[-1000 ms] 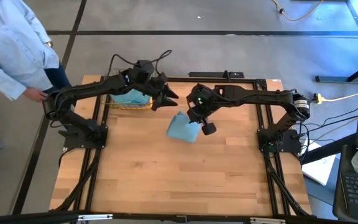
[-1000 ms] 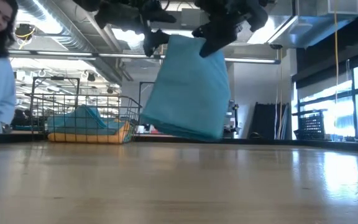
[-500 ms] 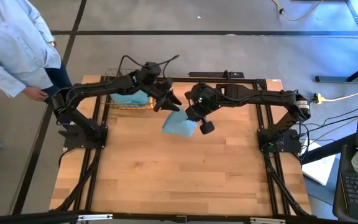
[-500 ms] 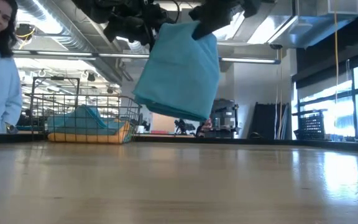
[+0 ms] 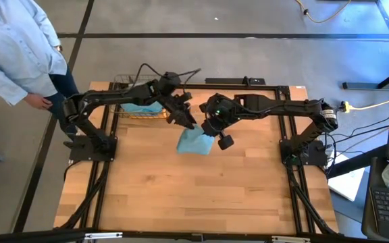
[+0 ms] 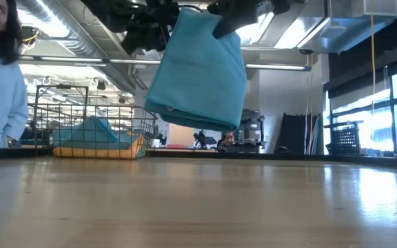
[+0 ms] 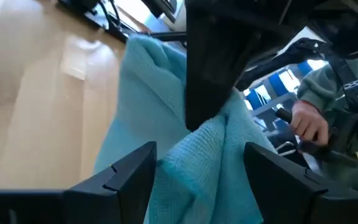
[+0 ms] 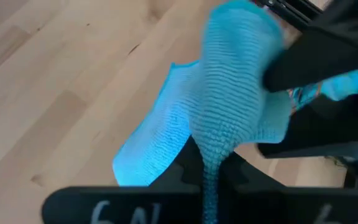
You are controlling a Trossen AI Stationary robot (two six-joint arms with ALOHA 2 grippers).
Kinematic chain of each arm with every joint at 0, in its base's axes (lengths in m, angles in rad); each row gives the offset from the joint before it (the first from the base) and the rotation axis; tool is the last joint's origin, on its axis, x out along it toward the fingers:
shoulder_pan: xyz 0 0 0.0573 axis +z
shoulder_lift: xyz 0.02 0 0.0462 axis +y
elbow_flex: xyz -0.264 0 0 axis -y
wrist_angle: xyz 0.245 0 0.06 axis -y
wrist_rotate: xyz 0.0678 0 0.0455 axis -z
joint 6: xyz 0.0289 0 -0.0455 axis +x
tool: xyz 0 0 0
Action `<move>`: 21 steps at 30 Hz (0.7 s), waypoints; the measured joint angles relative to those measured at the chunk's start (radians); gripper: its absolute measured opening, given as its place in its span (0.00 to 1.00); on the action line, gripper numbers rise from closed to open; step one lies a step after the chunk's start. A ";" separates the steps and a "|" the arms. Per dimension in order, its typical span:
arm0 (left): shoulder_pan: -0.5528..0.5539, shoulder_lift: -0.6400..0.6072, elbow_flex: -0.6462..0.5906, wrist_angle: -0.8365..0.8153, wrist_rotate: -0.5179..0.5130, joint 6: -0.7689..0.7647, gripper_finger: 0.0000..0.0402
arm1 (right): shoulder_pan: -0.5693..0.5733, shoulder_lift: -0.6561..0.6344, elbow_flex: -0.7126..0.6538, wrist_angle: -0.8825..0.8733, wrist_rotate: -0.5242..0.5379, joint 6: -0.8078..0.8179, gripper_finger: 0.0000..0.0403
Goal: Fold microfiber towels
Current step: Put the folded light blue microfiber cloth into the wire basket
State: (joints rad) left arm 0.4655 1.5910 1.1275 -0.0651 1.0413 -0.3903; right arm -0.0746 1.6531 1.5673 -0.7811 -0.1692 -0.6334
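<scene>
One teal towel (image 5: 193, 142) hangs in the air above the worktop (image 5: 194, 196), clear of the wood in the low view, where it droops as a limp sheet (image 6: 197, 72). The right gripper (image 5: 210, 128) holds it by its upper edge, fingers pinched tight on a bunched fold of the cloth (image 8: 229, 134). The left gripper (image 5: 188, 120) is just beside it, at the same upper edge; its two fingers (image 7: 129, 177) stand wide apart with the towel's edge (image 7: 197, 155) between them, not clamped.

At the worktop's far left corner stands one wire basket (image 5: 140, 113). It holds more cloth: teal on top (image 6: 92, 131) and one orange piece beneath (image 6: 126, 148). How many teal ones lie there cannot be told.

Two arms are at work, both reaching to the middle of the far half of the worktop. One person (image 5: 15, 47) in a light blue shirt stands past the left far corner.
</scene>
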 joint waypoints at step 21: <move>-0.076 0.005 0.000 0.185 -0.039 -0.284 0.58 | -0.021 0.009 0.000 -0.042 -0.013 0.103 0.02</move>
State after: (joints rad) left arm 0.3897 1.5959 1.1271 0.1199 1.0025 -0.6743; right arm -0.0952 1.6617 1.5673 -0.8232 -0.1817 -0.5301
